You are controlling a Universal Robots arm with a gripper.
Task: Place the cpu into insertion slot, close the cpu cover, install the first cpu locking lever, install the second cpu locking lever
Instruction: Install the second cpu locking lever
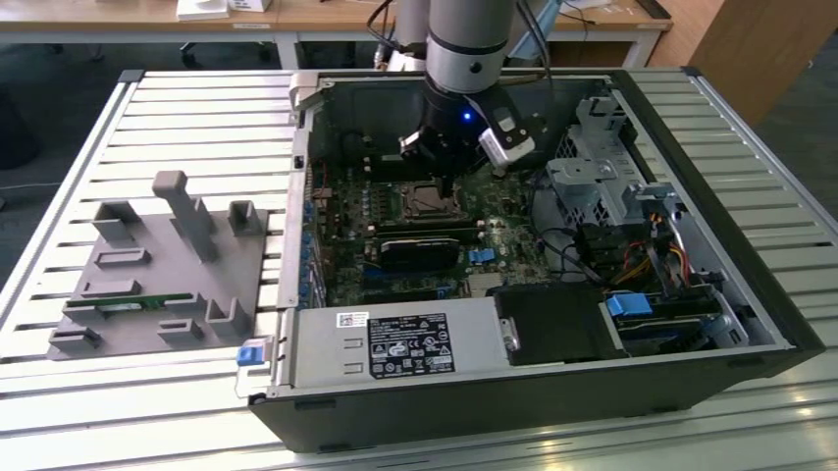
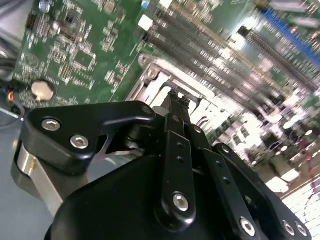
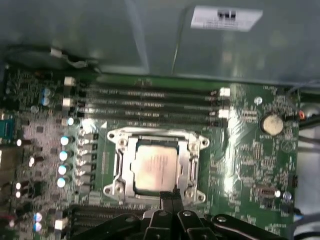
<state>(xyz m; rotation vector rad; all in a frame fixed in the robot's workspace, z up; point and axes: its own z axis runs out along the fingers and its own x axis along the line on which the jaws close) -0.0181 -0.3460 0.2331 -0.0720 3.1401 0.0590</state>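
First wrist view: cpu (image 3: pixel 156 167) seated under cpu cover (image 3: pixel 156 162) — hand (image 3: pixel 170 196), fingers together, seemingly empty, at cover's near edge.

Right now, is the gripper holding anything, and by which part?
Nothing seems held. The gripper, jaws together, sits at the edge of the cpu cover, which lies closed over the cpu; whether it touches cannot be told.

Lab: open computer case (image 1: pixel 524 392) on slatted workbench (image 1: pixel 196 128), desks behind.
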